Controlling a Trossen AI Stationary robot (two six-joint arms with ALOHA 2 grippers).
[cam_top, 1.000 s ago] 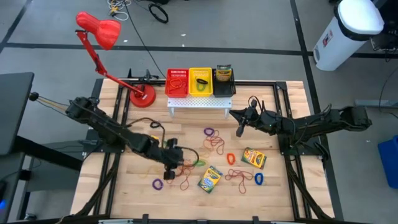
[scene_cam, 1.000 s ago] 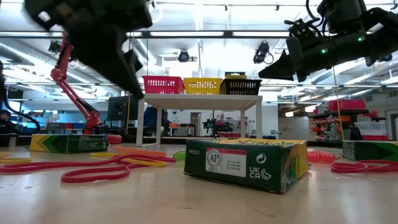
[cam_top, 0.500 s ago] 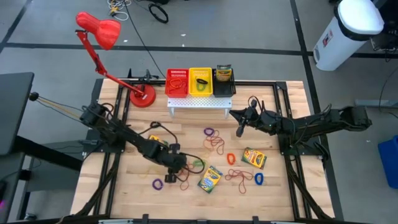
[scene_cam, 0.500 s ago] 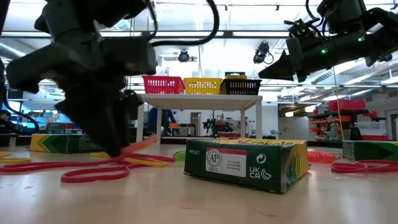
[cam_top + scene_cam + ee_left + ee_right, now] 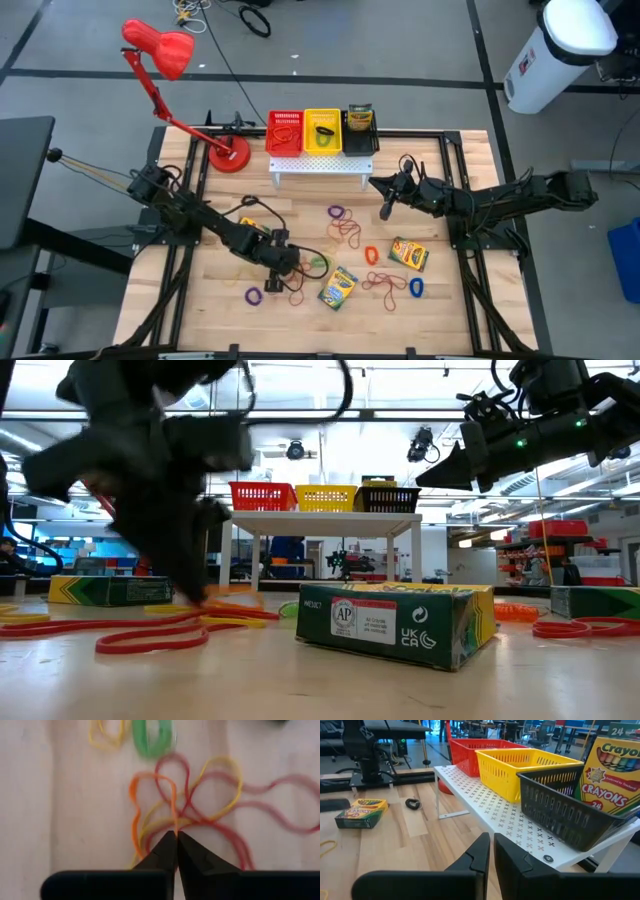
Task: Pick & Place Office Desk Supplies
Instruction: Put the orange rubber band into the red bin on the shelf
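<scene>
The rubber bands (image 5: 345,228) lay scattered over the middle of the table (image 5: 440,310), and three crayon boxes (image 5: 338,287) sat among them, one near the left arm, two toward the right. On the white rack (image 5: 318,163) at the far edge, the red basket (image 5: 284,131) and yellow basket (image 5: 322,130) each showed a band or so inside, and the black basket (image 5: 360,128) held a crayon box. By that, the sorting looked barely begun, with most of it left on the table.

The left gripper (image 5: 176,836) was down at a tangle of orange, yellow and red bands (image 5: 180,805), its fingers together with the orange loop pinched at their tips. The right gripper (image 5: 491,840) hung before the rack, fingers closed on nothing.
</scene>
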